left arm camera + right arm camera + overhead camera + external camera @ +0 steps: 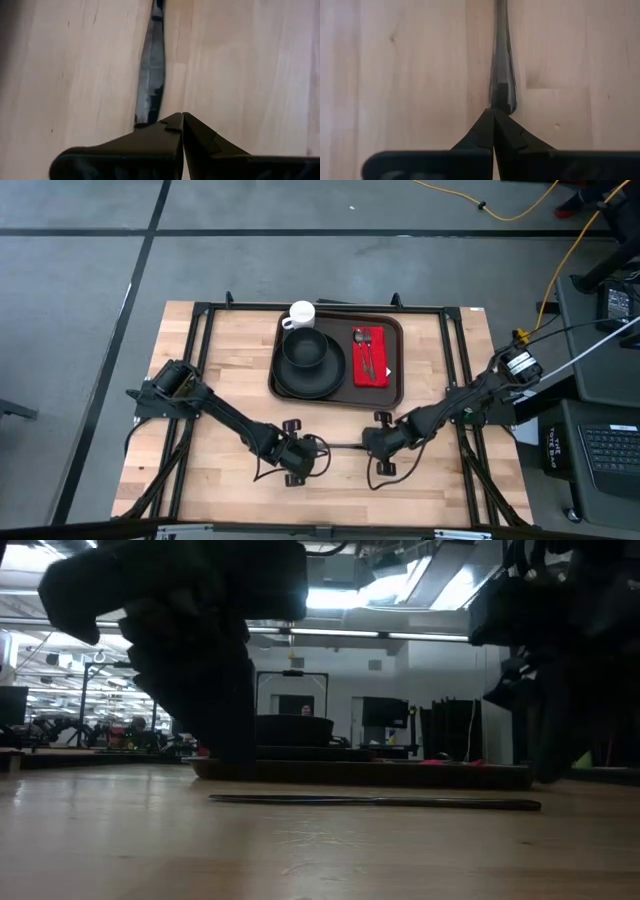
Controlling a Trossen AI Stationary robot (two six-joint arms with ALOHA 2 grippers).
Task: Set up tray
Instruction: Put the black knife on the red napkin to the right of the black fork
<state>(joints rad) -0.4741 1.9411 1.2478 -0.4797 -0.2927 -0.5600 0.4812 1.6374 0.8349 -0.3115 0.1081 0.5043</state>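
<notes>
The tray [338, 355] sits at the far middle of the surface [220, 370], carrying a black plate [300, 378], bowl [304, 348] and red napkin [370, 358]. My left gripper [318, 448] and right gripper [364, 445], jaws pressed together, meet the ends of a table knife [375, 802] lying flat near me.

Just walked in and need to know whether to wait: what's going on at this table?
Two dark robot arms are laying a meal tray. The dark brown plastic tray holds a black plate and bowl, a white mug and a red napkin with cutlery. A silver table knife lies on the wooden table in front of the tray; the left gripper and right gripper, both shut, meet its two ends.
</notes>
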